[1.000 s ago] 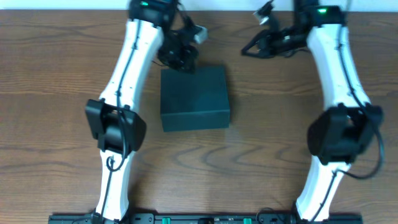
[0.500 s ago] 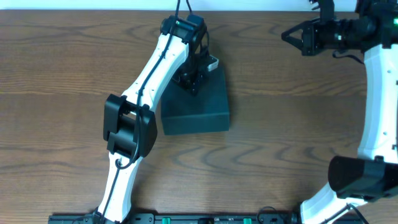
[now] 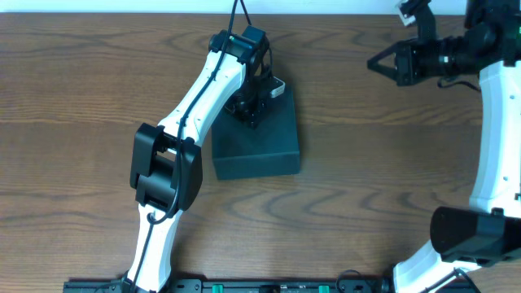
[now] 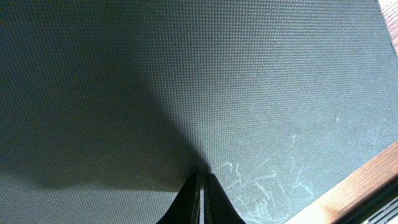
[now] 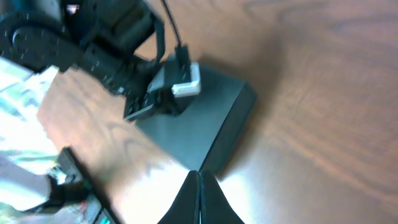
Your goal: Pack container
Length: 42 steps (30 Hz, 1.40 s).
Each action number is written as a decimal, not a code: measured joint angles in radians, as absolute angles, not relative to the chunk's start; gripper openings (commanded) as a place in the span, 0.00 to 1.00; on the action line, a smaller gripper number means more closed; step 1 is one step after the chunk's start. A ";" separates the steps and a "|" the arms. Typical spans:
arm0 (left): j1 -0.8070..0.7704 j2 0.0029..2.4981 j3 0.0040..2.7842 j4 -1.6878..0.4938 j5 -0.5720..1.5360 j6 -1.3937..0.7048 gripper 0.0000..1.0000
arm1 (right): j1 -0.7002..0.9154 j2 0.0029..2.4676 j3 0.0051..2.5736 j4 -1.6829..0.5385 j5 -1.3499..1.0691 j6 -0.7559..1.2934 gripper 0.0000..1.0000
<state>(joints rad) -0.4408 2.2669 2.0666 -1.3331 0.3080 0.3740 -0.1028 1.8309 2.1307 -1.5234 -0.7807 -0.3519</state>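
Observation:
The container (image 3: 264,142), a matte black box with its lid down, lies on the wooden table left of centre. My left gripper (image 3: 248,120) is shut with nothing in it, its tips on the container's lid near the middle. In the left wrist view the textured lid (image 4: 186,81) fills the frame and the closed fingertips (image 4: 201,186) rest against it. My right gripper (image 3: 373,63) is shut and empty, held in the air at the far right, pointing left, well away from the box. From the right wrist the container (image 5: 214,121) shows below with the left arm on it.
The bare wooden table (image 3: 366,187) surrounds the box. The left arm (image 3: 195,98) slants across the table's left half. The right arm's base (image 3: 464,236) stands at the lower right. The table's back edge (image 3: 326,14) runs along the top.
The left gripper came from behind the box onto its lid. The right arm swung to the right and its gripper now sits farther from the box.

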 measured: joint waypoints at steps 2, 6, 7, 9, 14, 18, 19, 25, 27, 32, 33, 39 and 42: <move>-0.441 2.266 2.064 -1.330 0.308 0.374 0.06 | -0.092 1.830 2.130 -1.567 -0.777 -0.354 0.02; -0.441 2.264 2.061 -1.327 0.308 0.374 0.06 | -0.006 1.817 2.089 -1.583 -0.769 -0.357 0.02; -0.440 2.264 2.061 -1.326 0.308 0.374 0.06 | 0.022 1.813 2.066 -1.570 -0.764 -0.354 0.02; -0.441 2.263 2.060 -1.326 0.308 0.374 0.06 | 0.075 1.805 2.003 -1.523 -0.751 -0.336 0.02; -0.440 2.263 2.059 -1.324 0.316 0.374 0.06 | 0.171 1.803 1.748 -1.327 -0.752 -0.267 0.02; -0.439 2.263 2.057 -1.322 0.319 0.374 0.06 | 0.196 1.803 1.560 -1.162 -0.787 -0.211 0.01; -0.439 2.263 2.057 -1.322 0.319 0.374 0.06 | 0.204 1.804 1.511 -1.116 -0.793 -0.191 0.02; -0.439 2.262 2.056 -1.320 0.324 0.373 0.06 | 0.248 1.804 1.313 -0.882 -0.802 -0.065 0.02; -0.438 2.262 2.056 -1.320 0.326 0.371 0.06 | 0.258 1.804 1.264 -0.824 -0.788 -0.023 0.01; -0.437 2.262 2.054 -1.319 0.335 0.371 0.06 | 0.264 1.803 1.177 -0.735 -0.730 0.068 0.02; -0.437 2.262 2.053 -1.318 0.337 0.371 0.06 | 0.265 1.801 1.168 -0.719 -0.730 0.081 0.02; -0.437 2.262 2.052 -1.316 0.339 0.371 0.06 | 0.265 1.776 1.123 -0.657 -0.729 0.150 0.02; -0.437 2.262 2.052 -1.316 0.340 0.371 0.06 | 0.264 1.769 1.120 -0.656 -0.731 0.159 0.02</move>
